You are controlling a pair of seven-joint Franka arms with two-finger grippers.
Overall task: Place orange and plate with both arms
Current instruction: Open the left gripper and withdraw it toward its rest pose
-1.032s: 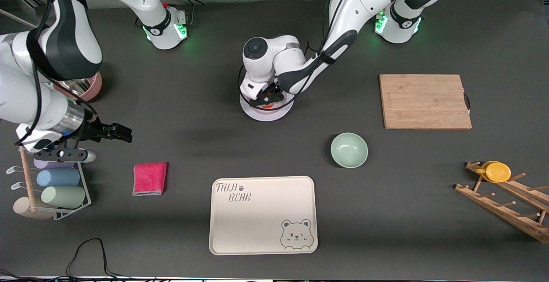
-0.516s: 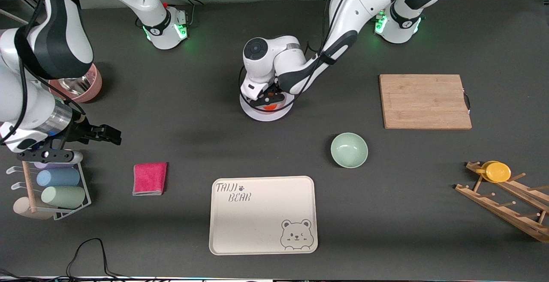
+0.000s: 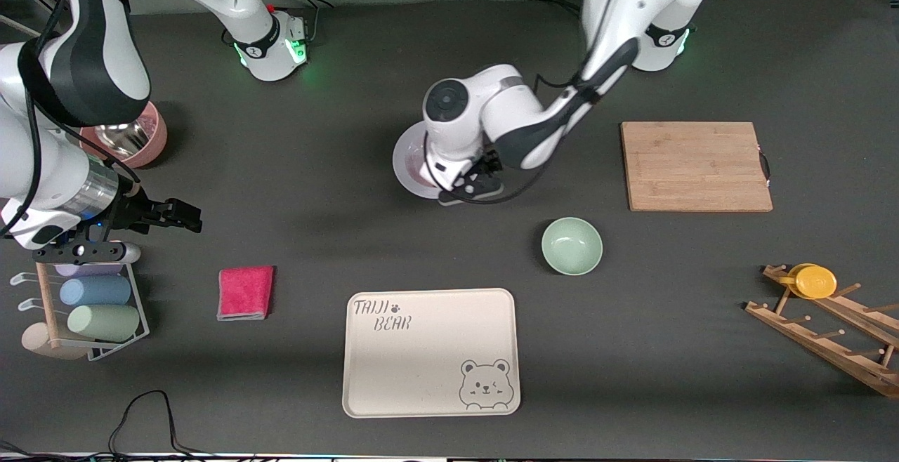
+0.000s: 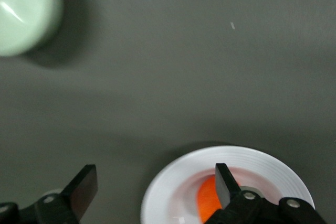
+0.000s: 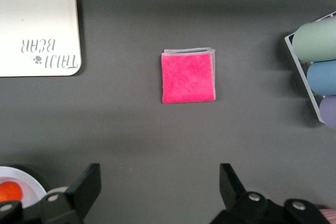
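We note the left gripper (image 3: 472,188) has come up and off the plate (image 3: 411,160) since a second ago — then it sat low over the plate's well with the orange between its fingers; now it hangs over the plate's edge at about 5 o'clock from the plate's centre. In the left wrist view its jaws stand wide apart with nothing between them, and the orange (image 4: 208,199) lies in the plate's well, partly masked by one finger (image 4: 227,183). We read this as the orange delivered and let go; the plate itself rests on bare table, at about 10 o'clock from the green bowl (image 3: 572,245).

The right gripper (image 3: 184,215) has drifted a little toward the right arm's end of the table and hovers at roughly 11 o'clock from the pink cloth (image 3: 245,293), fingers fully apart and empty. It appears to be waiting.

Hard to make out: in the front view the left arm's wrist covers much of the plate and the orange entirely — we see only the plate's rim toward the right arm's end. In the right wrist view the plate and orange are cut off at the frame's corner. Whether the plate has yet to go elsewhere we cannot tell.
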